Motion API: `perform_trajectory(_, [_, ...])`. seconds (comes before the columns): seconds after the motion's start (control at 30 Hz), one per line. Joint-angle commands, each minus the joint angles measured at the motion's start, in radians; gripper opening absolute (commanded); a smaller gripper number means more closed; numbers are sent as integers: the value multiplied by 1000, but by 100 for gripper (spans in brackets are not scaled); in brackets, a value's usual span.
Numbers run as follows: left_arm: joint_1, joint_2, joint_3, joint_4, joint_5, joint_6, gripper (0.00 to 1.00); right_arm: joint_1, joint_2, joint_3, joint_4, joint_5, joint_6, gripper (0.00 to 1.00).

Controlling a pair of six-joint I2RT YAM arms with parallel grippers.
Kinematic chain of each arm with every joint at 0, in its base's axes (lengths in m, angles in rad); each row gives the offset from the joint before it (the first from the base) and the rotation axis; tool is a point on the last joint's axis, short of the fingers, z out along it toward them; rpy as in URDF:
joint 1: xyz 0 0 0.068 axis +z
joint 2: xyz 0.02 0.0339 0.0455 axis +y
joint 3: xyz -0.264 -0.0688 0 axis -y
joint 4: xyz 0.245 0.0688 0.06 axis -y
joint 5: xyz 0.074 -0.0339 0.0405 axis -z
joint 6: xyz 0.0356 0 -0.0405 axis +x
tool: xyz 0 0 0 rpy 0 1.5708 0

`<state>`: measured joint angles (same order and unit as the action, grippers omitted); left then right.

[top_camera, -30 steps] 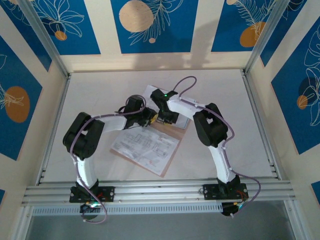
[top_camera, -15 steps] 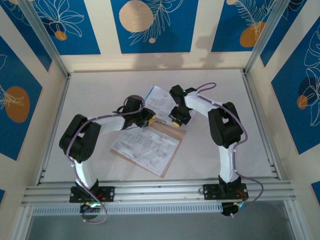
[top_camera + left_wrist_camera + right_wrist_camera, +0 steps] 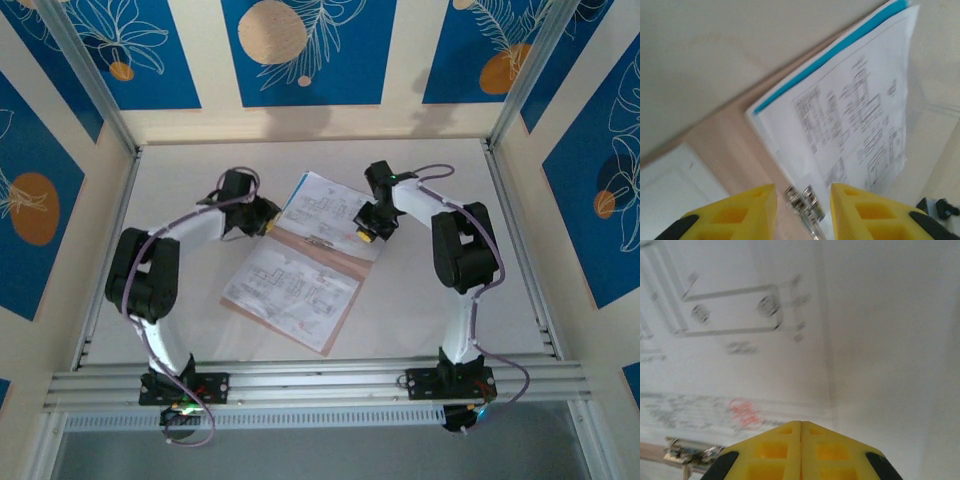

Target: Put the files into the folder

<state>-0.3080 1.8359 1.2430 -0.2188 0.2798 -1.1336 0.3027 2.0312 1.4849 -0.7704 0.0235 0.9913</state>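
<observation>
Left tool [image 3: 801, 195] partly open, gripping nothing, just beside the folder [image 3: 732, 145]. Right tool [image 3: 800, 424] closed tight, empty, over the printed files [image 3: 740, 340].

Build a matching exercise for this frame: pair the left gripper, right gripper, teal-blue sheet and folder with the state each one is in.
Things:
1. left gripper
2. right gripper
3. teal-blue sheet
4. folder

States:
A. lies open on the table
B. fingers pressed together
C. edge peeks out from under a printed sheet
D. fingers apart, nothing gripped

Pairs: 1-D, 2-B, 3-C, 4-A
</observation>
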Motion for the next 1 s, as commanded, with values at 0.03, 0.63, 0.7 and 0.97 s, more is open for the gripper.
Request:
perform_trajectory(0.03, [26,113,181,-171,2,193,32,-34,24,32,-10,-55,-93,9])
perform_trajectory(0.63, [29,433,460,-140,79,253,22,-36,149,129,-54,-84,-131,9])
perform_trajectory(0.7, [27,428,441,-128,83,248,22,-37,152,132,-60,-83,-126,9])
perform_trajectory(0.97, [27,381,421,-171,15,274,22,-30,117,125,-59,-88,-113,10])
